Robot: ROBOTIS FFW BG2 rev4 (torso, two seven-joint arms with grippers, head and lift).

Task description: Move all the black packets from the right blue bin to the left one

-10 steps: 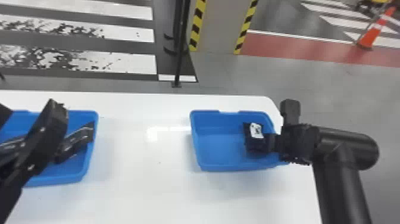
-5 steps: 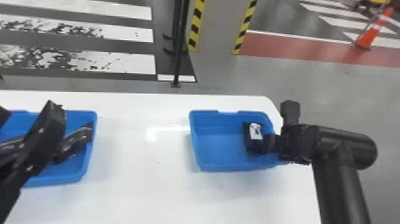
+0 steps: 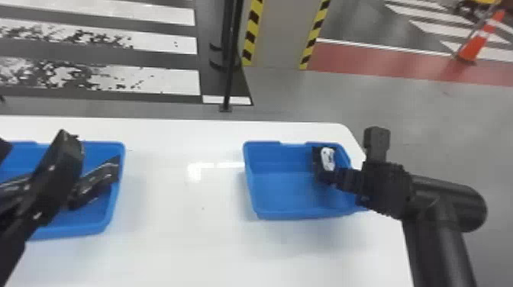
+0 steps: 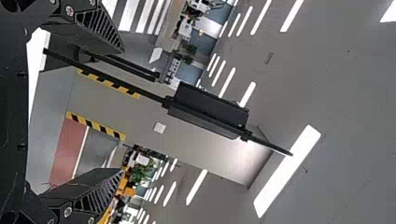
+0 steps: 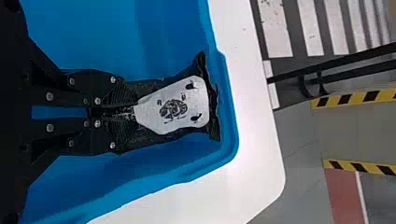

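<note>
I pinch white-labelled black packet (image 5: pixel 173 105) inside right blue bin (image 3: pixel 297 215); glossy black packets (image 3: pixel 100 179) lie in left blue bin (image 3: pixel 72 231).

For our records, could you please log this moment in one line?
right end effector: closed on black, white-labelled packet | packet: inside right blue plastic bin | left end effector: open

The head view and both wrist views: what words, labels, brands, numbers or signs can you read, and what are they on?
No text can be read.
White label on the black packet in the right blue bin: dark marks, no word I can make out.
Dark packet in the left blue bin: pale flecks, too small to tell.
</note>
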